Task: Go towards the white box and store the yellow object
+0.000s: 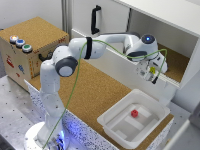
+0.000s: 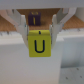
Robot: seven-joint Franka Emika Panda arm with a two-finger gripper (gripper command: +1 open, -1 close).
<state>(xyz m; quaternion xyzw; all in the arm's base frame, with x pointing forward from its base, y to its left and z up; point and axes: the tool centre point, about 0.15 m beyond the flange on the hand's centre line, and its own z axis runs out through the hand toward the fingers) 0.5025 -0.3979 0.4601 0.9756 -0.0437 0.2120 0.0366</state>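
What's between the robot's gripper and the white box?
The white shelf board: in the exterior view the gripper, holding the yellow object, is at the shelf's front edge, with that board between it and the white box.

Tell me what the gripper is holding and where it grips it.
The gripper holds the yellow object, a cube marked "U", clamped between its fingers on the cube's two opposite sides near the top.

yellow object point(image 2: 40, 44) | face letter "U" | other markings apparently illegible
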